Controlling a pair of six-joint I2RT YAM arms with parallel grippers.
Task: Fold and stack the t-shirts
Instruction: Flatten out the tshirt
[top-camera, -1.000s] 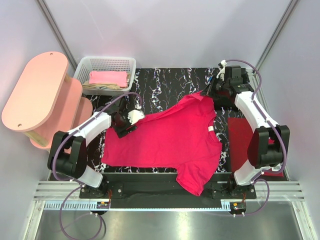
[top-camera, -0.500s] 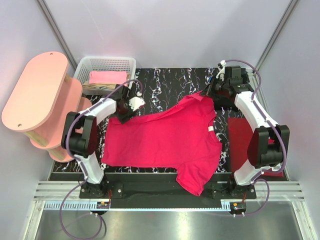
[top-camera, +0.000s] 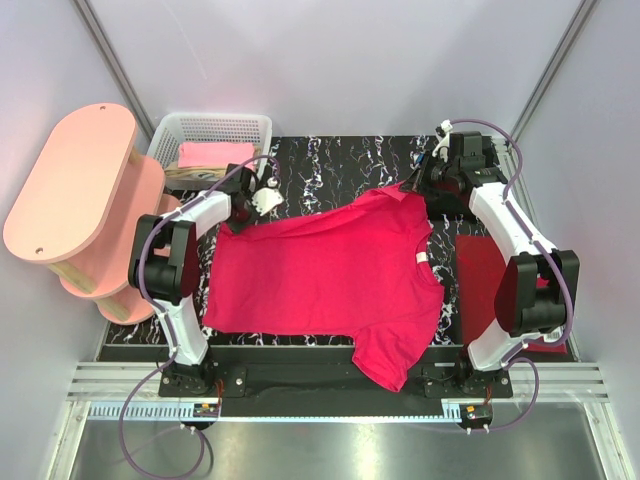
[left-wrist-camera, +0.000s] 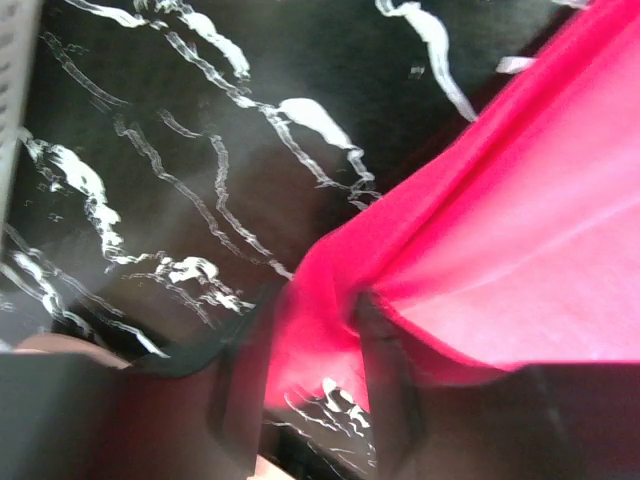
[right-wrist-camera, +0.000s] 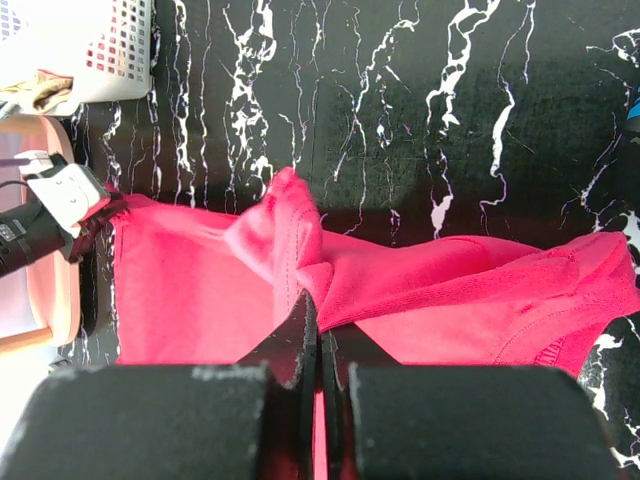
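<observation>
A crimson t-shirt (top-camera: 330, 275) lies spread, mostly flat, across the middle of a black, white-veined bench (top-camera: 340, 160). Its collar points to the right, where a white neck tag (top-camera: 421, 260) shows. The hem is on the left. One sleeve droops over the bench's near edge, so its tip is hard to follow.

The left hand (top-camera: 250, 210) is at the far left corner of the hem. In the left wrist view, a fold of the red cloth (left-wrist-camera: 520, 230) runs down between the two blurred, dark fingers (left-wrist-camera: 232, 375), which are closing on it. The fingertips themselves are in sight near the middle of that view.

The right hand (top-camera: 416, 186) is at the far sleeve. In the right wrist view, its fingers (right-wrist-camera: 300, 340) are pressed together on a bunched ridge of the shirt (right-wrist-camera: 450, 290). The cloth inside the grip is hidden.

At the far left corner stands a white mesh basket (top-camera: 210, 122). It holds a folded pink tee (top-camera: 215, 155) on top of a beige cloth (top-camera: 190, 174) that shows only as a strip. A pink shelf (top-camera: 70, 180) stands to the left of the basket. To the right of the shirt, a flat dark-red rectangle (top-camera: 485, 270) lies partly hidden under the right arm.
</observation>
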